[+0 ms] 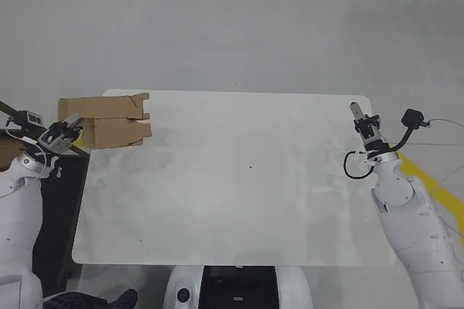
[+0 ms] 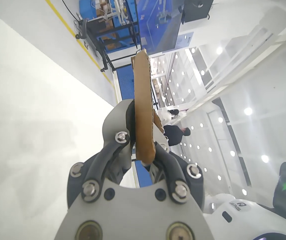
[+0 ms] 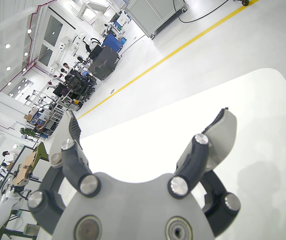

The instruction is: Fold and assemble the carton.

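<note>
Closest to the wrist camera, your left gripper (image 2: 141,119) is clamping down on the carton (image 2: 142,88). The grey moulded fingers (image 2: 115,123) are closing in from both sides, and the cardboard is running edge-on straight up between them. The board is sitting deep in the grip, with its lower end reaching down past the black linkage bars towards the palm. It is plain brown corrugated card, folded flat into a double layer. A short flap is peeling away on one side just above the fingers.

From above, the carton (image 1: 112,123) is showing as a flattened brown slab with a seam running across it. Its flaps are ending in stepped notches on the side facing the middle of the table. It is hanging across the far left corner of the table (image 1: 247,193), partly over the left edge. The left gripper is gripping it on the overhanging part. The card is hanging clear of the tabletop. The table is a smooth, matte white board with rounded corners.

Well apart, over the far right corner, your right gripper (image 3: 146,118) is spreading its fingers wide with nothing between them. Ribbed black pads (image 3: 73,126) are lining the grey shells.
</note>
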Controlling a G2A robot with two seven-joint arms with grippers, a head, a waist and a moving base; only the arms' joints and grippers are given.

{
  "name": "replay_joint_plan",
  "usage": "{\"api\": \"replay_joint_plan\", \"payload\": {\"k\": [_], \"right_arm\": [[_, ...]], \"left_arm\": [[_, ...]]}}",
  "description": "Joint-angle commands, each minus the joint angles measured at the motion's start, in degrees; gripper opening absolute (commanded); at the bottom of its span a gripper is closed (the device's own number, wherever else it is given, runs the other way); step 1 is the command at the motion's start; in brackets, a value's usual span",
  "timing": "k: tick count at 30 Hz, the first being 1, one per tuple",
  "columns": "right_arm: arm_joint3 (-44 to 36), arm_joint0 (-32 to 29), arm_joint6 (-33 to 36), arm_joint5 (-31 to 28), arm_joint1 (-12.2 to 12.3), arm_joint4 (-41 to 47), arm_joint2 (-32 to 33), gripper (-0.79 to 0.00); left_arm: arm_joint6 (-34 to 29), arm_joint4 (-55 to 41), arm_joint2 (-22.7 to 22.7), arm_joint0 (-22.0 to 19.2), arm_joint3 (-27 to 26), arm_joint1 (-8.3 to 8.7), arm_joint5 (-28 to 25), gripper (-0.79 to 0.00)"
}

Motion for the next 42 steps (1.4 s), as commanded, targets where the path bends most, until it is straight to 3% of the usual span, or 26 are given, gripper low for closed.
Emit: {"api": "replay_joint_plan", "payload": {"k": [1,8,17,29,42], "right_arm": [[0.00,0.00,0.00,0.00,0.00,0.00,0.00,0.000],[0.00,0.00,0.00,0.00,0.00,0.00,0.00,0.000],[0.00,0.00,0.00,0.00,0.00,0.00,0.00,0.000],[0.00,0.00,0.00,0.00,0.00,0.00,0.00,0.000],[0.00,0.00,0.00,0.00,0.00,0.00,0.00,0.000]], "left_arm": [[0.36,0.87,1.39,-0.46,-2.14,-0.25,0.53,-0.785],[1.09,3.36,7.25,-2.79,-9.58,-1.39,3.16,-0.785],[1.64,5.49,14.42,-6.19,-13.52,-2.87,5.40,-0.785],[4.18,9.22,25.82,-9.88,-17.56,-5.66,6.14,-0.785],[4.07,11.03,34.68,-13.67,-18.77,-8.25,7.56,-0.785]]}}
